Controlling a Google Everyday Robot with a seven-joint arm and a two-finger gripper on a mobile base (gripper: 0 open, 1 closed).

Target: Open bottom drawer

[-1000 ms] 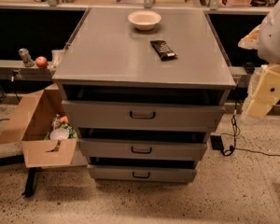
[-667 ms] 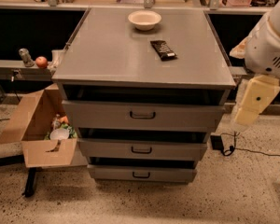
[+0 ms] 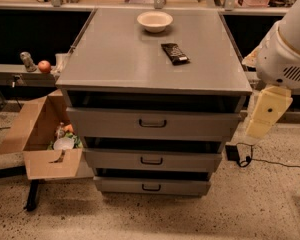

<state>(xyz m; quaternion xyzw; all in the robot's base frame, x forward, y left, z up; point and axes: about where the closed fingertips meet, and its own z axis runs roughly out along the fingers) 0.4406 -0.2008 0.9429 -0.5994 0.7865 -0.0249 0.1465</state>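
Note:
The grey metal cabinet (image 3: pixel 150 59) has three drawers. The bottom drawer (image 3: pixel 180 186) is the lowest and slimmest front, with a small dark loop handle (image 3: pixel 151 187) at its centre, and it looks pushed in. My gripper (image 3: pixel 257 129) is the cream end of my white arm (image 3: pixel 285 54). It hangs to the right of the cabinet, level with the top drawer (image 3: pixel 110 122), well above and right of the bottom drawer, touching nothing.
The middle drawer (image 3: pixel 115 159) lies between them. A white bowl (image 3: pixel 155 20) and a dark bar (image 3: pixel 174 53) lie on the cabinet top. An open cardboard box (image 3: pixel 40 159) stands at the left. A black adapter with cable (image 3: pixel 233 152) lies on the floor at the right.
My arm has swung left and down, bringing the gripper closer to the cabinet's right side. The drawers have not moved.

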